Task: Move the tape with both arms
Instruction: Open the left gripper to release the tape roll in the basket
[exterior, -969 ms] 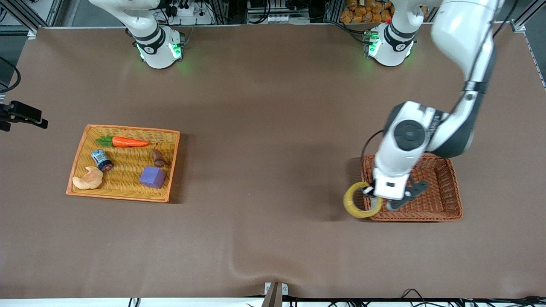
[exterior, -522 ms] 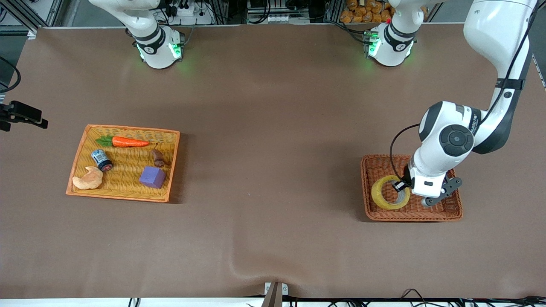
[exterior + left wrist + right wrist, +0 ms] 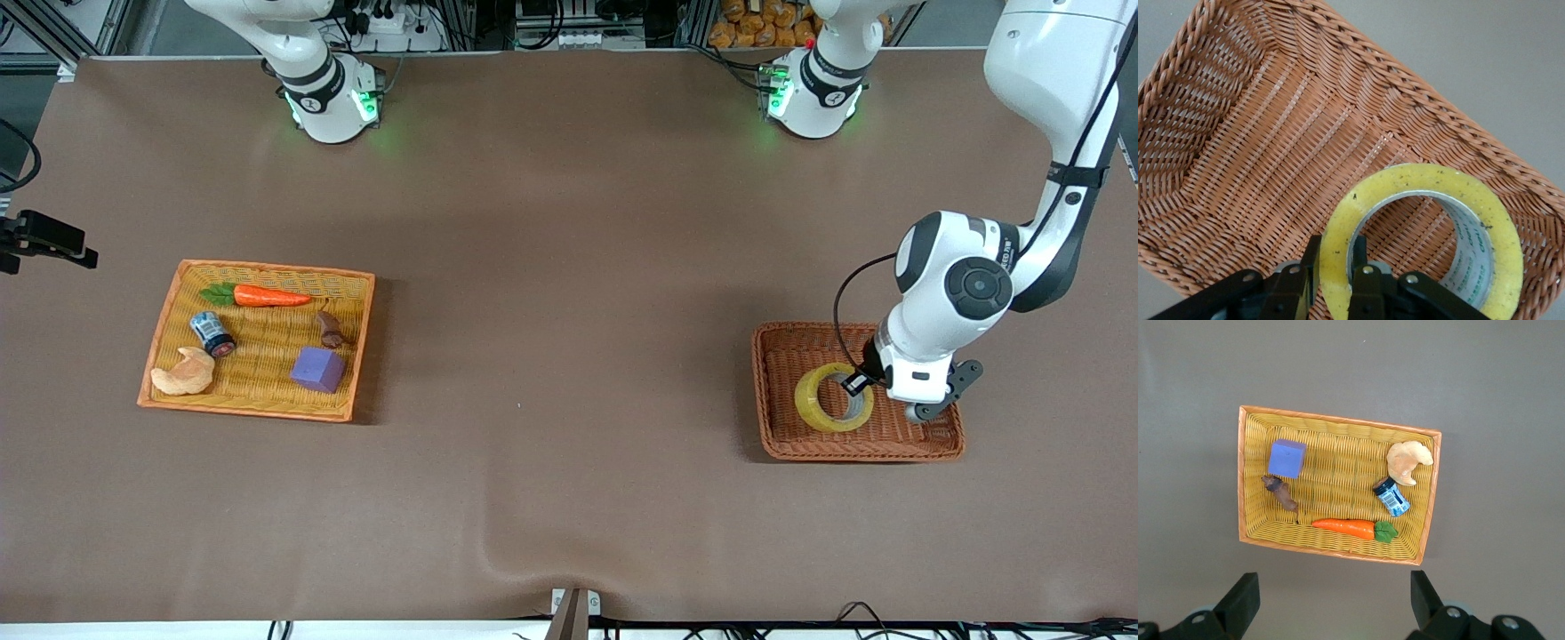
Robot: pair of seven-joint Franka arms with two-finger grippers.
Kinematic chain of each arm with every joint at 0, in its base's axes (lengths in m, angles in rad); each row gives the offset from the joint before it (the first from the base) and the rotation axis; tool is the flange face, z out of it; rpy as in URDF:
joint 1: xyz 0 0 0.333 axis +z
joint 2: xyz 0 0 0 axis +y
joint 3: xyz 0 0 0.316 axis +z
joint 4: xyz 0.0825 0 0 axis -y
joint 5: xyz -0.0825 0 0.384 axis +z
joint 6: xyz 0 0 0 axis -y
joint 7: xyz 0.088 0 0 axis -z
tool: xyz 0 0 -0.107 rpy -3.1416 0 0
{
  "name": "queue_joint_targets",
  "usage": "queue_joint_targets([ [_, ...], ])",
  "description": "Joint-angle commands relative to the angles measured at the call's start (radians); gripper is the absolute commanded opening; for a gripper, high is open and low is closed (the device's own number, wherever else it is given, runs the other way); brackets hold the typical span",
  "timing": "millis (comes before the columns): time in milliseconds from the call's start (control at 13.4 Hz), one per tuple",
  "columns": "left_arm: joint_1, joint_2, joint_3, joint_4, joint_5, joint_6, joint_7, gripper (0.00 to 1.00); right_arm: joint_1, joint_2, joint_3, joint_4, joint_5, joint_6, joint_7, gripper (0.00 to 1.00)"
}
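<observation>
The left gripper [image 3: 1335,267], wrist bent down from a raised elbow, pinches the wall of the translucent yellowish ring of packing tape [image 3: 833,397] over the brown wicker basket [image 3: 944,442]. The right gripper [image 3: 1331,603] waits, fingers spread, high above the yellow woven tray [image 3: 1338,487].

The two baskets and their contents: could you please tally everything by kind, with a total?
Baskets: 2, yellow basket, brown basket
Tape roll: 1, held over the brown basket by the left gripper
Carrot: 1
Jar: 1
Croissant: 1
Purple cube: 1
Small brown item: 1
Total: 8
</observation>
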Motion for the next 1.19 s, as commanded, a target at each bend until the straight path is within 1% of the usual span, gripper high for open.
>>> queue_joint_targets([
  [0, 0.055, -0.127, -0.011, -0.193, 0.024, 0.156, -0.012, 0.00, -0.001, -0.011, 0.000, 0.001, 0.012, -0.006, -0.009, 1.00],
  [75, 0.094, -0.164, -0.014, -0.258, 0.048, 0.243, -0.012, 0.00, -0.001, -0.009, 0.000, 0.001, 0.011, -0.006, -0.009, 1.00],
  [149, 0.102, -0.186, -0.013, -0.298, 0.076, 0.298, -0.012, 0.00, -0.001, -0.009, 0.000, 0.001, 0.009, -0.006, -0.012, 1.00],
  [224, 0.104, -0.191, -0.013, -0.304, 0.101, 0.311, -0.012, 0.00, 0.001, -0.011, 0.000, 0.001, 0.008, -0.006, -0.012, 1.00],
  [447, 0.102, -0.165, -0.011, -0.294, 0.160, 0.311, -0.010, 0.00, 0.001, -0.009, 0.000, 0.001, 0.006, -0.006, -0.012, 1.00],
  [671, 0.109, -0.126, 0.000, -0.275, 0.295, 0.311, -0.012, 0.00, 0.001, -0.011, 0.000, 0.001, 0.006, -0.006, -0.012, 1.00],
  [820, 0.132, -0.088, 0.000, -0.261, 0.372, 0.311, -0.012, 0.00, 0.001, -0.011, 0.000, 0.001, 0.006, -0.006, -0.012, 1.00],
  [1119, 0.136, -0.056, 0.000, -0.235, 0.386, 0.311, -0.012, 0.00, 0.002, -0.011, 0.000, 0.001, 0.006, -0.008, -0.012, 1.00],
])
